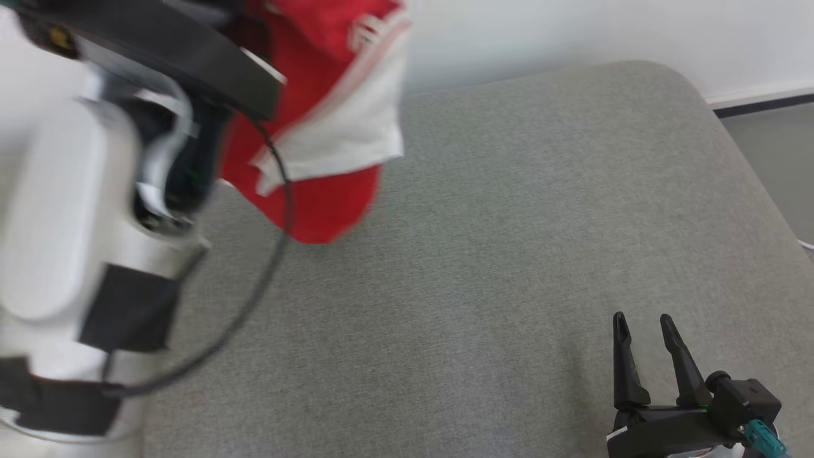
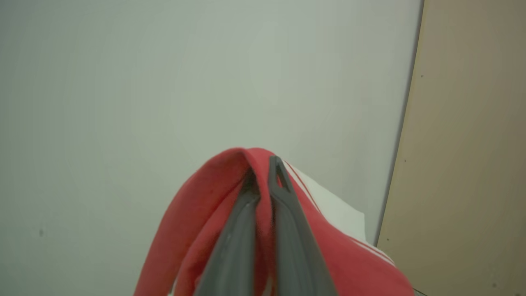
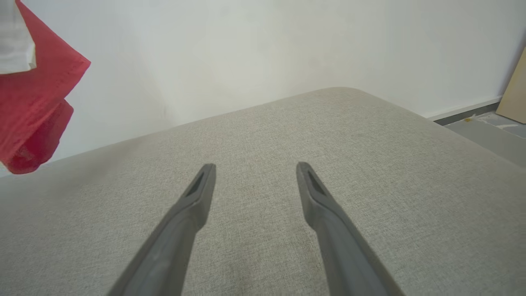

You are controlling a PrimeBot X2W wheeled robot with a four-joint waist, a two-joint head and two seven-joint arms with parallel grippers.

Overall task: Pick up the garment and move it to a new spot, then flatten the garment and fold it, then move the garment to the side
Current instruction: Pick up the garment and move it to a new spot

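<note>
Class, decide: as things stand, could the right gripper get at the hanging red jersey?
Probably yes. The right gripper stands open, and bare grey cushion lies between it and the garment, which hangs from the shut left gripper. It would have to cross over and rise.
</note>
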